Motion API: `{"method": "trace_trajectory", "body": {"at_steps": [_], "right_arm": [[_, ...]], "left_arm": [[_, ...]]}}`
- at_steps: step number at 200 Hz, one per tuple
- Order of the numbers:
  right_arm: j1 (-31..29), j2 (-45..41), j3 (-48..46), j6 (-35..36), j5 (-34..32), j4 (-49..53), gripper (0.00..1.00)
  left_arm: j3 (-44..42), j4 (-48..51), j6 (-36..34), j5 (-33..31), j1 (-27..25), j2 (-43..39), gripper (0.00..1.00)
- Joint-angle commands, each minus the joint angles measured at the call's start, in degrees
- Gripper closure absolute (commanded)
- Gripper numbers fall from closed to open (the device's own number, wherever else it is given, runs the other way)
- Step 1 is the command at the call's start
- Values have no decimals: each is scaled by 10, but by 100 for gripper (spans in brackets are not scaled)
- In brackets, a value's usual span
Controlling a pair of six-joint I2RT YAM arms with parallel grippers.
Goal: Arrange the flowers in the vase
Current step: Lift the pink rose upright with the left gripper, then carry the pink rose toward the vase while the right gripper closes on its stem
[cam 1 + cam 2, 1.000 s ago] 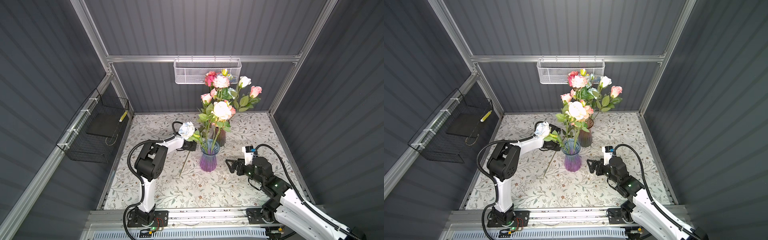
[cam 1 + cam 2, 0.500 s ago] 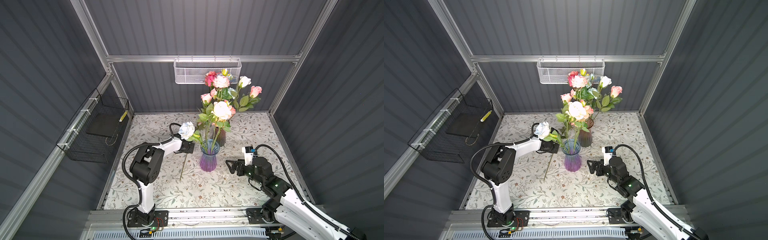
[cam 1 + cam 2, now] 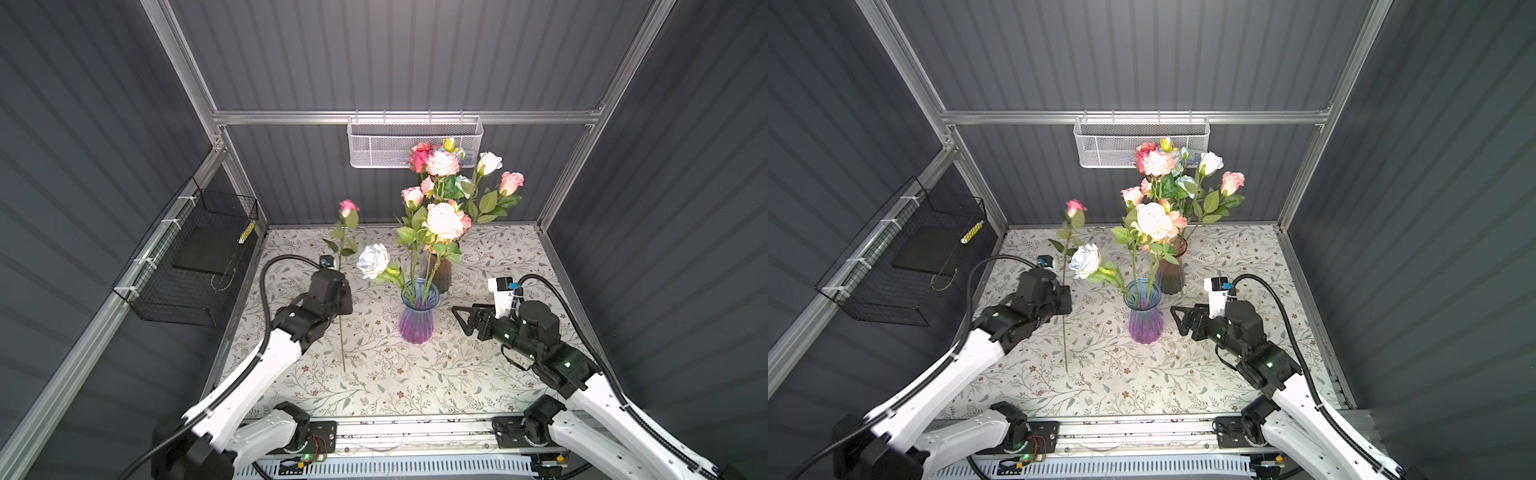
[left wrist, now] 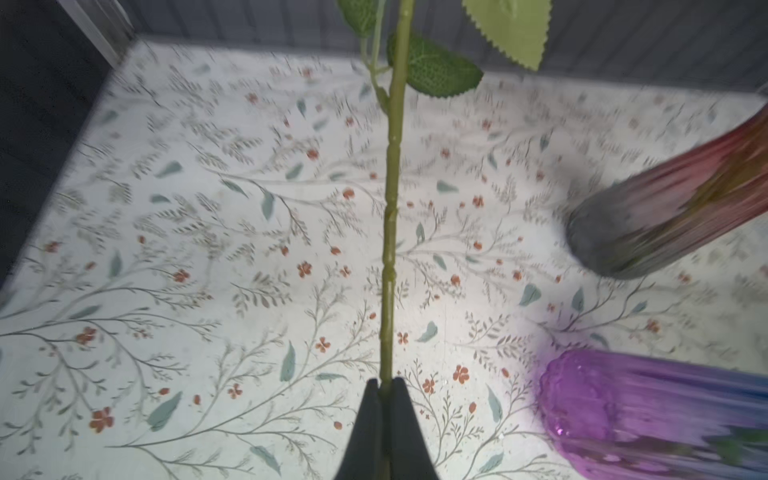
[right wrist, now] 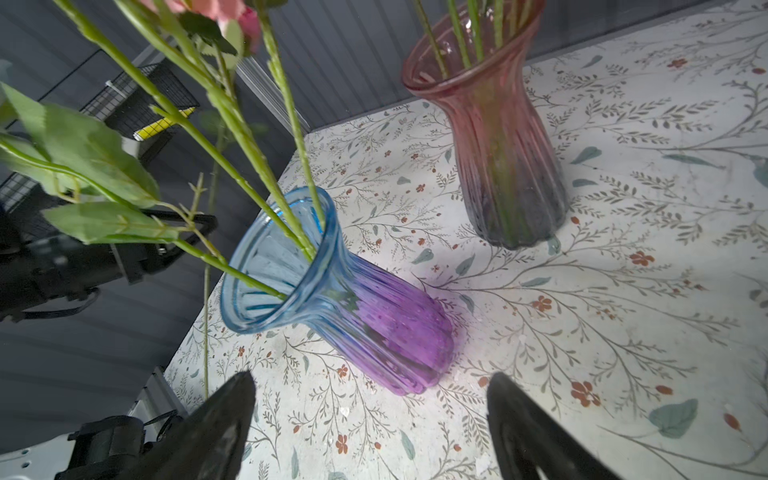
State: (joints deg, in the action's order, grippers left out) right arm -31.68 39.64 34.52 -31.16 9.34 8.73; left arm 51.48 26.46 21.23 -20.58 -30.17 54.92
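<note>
Left gripper [image 4: 385, 390] now clamps the pink-bud stem [image 3: 341, 320], lifted upright near the blue-purple vase [image 3: 417, 322]; right gripper [image 3: 460, 320] gapes wide, so insertion looks next.

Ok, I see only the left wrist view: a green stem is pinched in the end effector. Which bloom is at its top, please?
Observer: A small pink bud, well above the left end effector.
Operator: And the right end effector, does it hold something?
Observer: No, the right end effector is open and empty, beside the blue-purple vase and not touching it.
Operator: Does any flower lean towards my side?
Observer: Yes, a pale blue rose leans out of that vase towards the left end effector.
</note>
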Motion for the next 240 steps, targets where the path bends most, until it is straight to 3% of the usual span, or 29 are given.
{"method": "trace_trajectory", "body": {"at_steps": [1,22,42,81,113,149,240], "right_arm": [[-6,-4,44,-7,8,15,13],[-18,-10,79,4,0,15,14],[-35,-6,122,26,3,18,16],[-104,34,217,79,1,25,25],[-181,88,305,122,-16,38,38],[-252,162,396,171,-51,49,40],[-262,325,541,187,12,15,34]], "left_arm": [[-33,-42,-48,-3,-1,-130,100],[-46,-114,-102,54,-1,-241,100],[-23,-145,-144,160,-1,-279,100],[57,-143,-117,355,0,-210,100],[95,-181,-74,467,-1,-167,100],[103,-228,-31,529,-1,-137,100],[94,-297,30,586,-5,-94,100]]}}
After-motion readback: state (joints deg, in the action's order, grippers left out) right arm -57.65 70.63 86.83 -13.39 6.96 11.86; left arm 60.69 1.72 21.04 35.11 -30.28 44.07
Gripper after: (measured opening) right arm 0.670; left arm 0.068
